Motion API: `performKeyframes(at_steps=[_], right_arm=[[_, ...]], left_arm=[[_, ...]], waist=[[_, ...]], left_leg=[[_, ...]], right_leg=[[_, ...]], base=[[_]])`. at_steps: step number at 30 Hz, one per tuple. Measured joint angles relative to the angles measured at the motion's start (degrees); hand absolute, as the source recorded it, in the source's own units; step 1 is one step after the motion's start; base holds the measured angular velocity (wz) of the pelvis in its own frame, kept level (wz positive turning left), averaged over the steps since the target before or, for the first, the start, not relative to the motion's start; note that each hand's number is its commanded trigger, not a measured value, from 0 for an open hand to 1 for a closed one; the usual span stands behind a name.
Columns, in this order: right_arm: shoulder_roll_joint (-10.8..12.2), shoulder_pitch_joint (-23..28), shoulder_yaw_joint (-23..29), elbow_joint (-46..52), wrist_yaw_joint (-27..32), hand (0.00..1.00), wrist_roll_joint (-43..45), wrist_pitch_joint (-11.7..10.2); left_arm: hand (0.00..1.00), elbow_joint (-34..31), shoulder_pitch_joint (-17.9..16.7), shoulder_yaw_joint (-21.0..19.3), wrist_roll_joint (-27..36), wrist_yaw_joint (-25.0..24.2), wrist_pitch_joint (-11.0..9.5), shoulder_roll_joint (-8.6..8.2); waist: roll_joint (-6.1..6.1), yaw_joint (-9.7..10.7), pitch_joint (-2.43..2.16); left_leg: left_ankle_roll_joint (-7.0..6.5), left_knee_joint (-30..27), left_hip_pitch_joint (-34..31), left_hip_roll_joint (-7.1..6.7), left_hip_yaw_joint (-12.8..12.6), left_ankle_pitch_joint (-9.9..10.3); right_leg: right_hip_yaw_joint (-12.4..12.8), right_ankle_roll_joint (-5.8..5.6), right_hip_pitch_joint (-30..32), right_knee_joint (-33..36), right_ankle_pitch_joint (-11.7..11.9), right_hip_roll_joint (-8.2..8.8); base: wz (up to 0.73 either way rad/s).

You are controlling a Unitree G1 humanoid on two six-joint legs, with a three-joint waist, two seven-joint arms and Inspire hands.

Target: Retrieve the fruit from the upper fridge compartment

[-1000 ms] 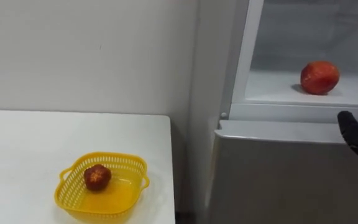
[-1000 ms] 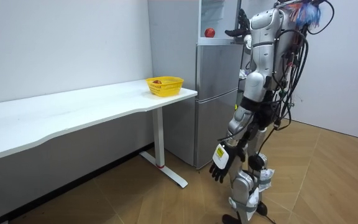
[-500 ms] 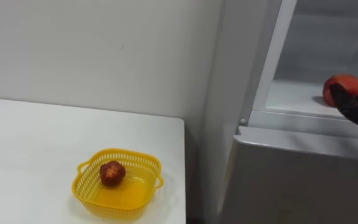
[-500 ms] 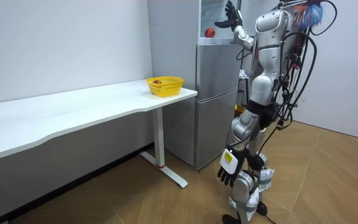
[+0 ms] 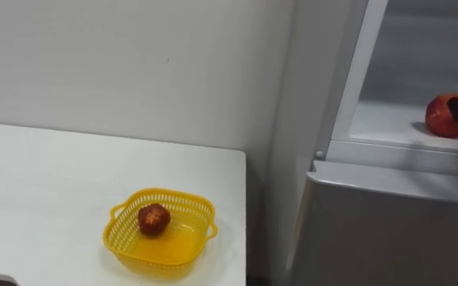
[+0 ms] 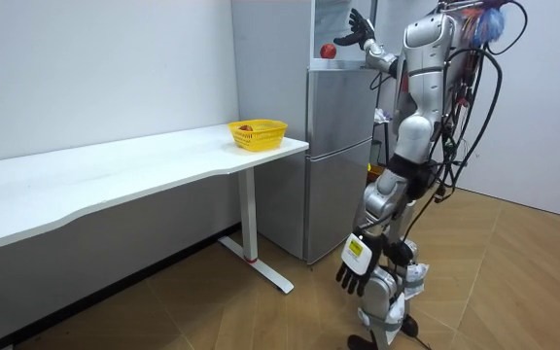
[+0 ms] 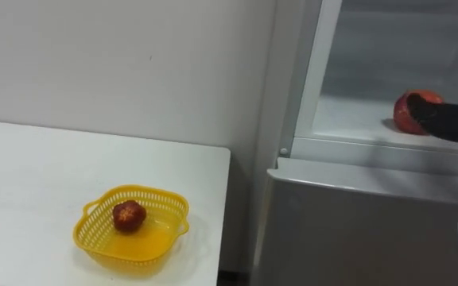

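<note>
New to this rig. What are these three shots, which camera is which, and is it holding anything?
It is a humanoid robot on two legs, with fingered hands. Two shots come from the stereo camera on its head, left and right eye, showing the same scene. The third comes from a camera standing in the room. The robot stands at a fridge with its upper compartment open. A red fruit lies on the shelf. The right hand reaches in, open, at the fruit but apparently not gripping it. The left hand hangs open beside its leg. Next to the fridge, a white table carries a yellow basket with a second fruit.
</note>
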State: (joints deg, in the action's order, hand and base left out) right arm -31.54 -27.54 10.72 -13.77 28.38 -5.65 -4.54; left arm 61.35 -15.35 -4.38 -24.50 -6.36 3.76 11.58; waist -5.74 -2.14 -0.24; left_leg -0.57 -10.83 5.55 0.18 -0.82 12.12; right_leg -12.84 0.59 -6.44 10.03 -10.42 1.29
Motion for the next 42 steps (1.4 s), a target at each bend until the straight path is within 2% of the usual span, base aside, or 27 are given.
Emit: performKeyframes(at_steps=[3, 8, 14, 24, 31, 42], right_arm=[[-0.41, -1.52, -0.03, -1.9, -1.54, 0.0, -1.21, 1.01], [-2.48, -3.94, -0.49, -8.27, -3.35, 0.0, -5.59, 2.14], [-2.49, -5.58, -1.09, -14.68, -7.3, 0.0, -7.43, 2.41], [-2.76, -5.58, -1.54, -17.55, -12.37, 0.0, -8.59, 4.36], [-3.65, -5.58, -2.8, -17.69, -13.72, 0.0, -9.68, 5.28], [-5.55, -5.64, -2.84, -19.74, -16.46, 0.0, -11.99, 5.87]], left_arm=[[0.0, -0.22, -0.18, -0.02, 0.07, -0.04, 0.06, 0.4], [0.0, -1.01, -0.77, -1.02, 0.01, -0.15, 0.62, 1.04], [0.0, -1.73, -1.15, -1.03, -0.04, -0.18, 1.3, 1.19], [0.0, -3.61, -2.25, -1.17, 0.0, -0.43, 2.14, 2.23], [0.0, -4.06, -2.33, -1.18, -0.07, -0.57, 2.83, 2.44], [0.0, -4.08, -2.22, -1.17, 0.05, -0.83, 3.83, 2.42]], waist=[[-0.31, 0.1, -0.06], [-1.31, 0.02, -0.49], [-1.77, 0.25, -0.31], [-1.92, 0.37, -0.3], [-2.41, 0.09, -0.3], [-2.19, -1.0, -0.29]], left_leg=[[0.0, 0.06, 0.08, 0.0, 0.0, 0.0], [0.0, 0.01, 0.2, 0.01, 0.02, 0.01], [0.01, -0.16, -0.05, -0.02, 0.07, 0.02], [0.0, -0.03, -0.36, -0.02, 0.21, 0.0], [0.01, 0.06, -0.41, -0.03, 0.22, 0.0], [0.01, -0.47, -0.97, -0.08, 0.82, 0.0]], right_leg=[[-0.09, 0.0, 0.1, 0.3, -0.08, 0.08], [-0.46, 0.02, -0.27, 0.5, -0.14, 0.16], [-0.82, 0.03, -0.29, 0.4, -0.15, 0.28], [-1.31, 0.02, 0.21, 0.42, -0.17, 0.34], [-1.34, -0.02, 0.21, 0.43, -0.19, 0.33], [-1.6, 0.0, 0.41, 0.46, -0.2, 0.37]], base=[[0.0], [0.0], [0.01], [0.0], [0.0], [0.0]])
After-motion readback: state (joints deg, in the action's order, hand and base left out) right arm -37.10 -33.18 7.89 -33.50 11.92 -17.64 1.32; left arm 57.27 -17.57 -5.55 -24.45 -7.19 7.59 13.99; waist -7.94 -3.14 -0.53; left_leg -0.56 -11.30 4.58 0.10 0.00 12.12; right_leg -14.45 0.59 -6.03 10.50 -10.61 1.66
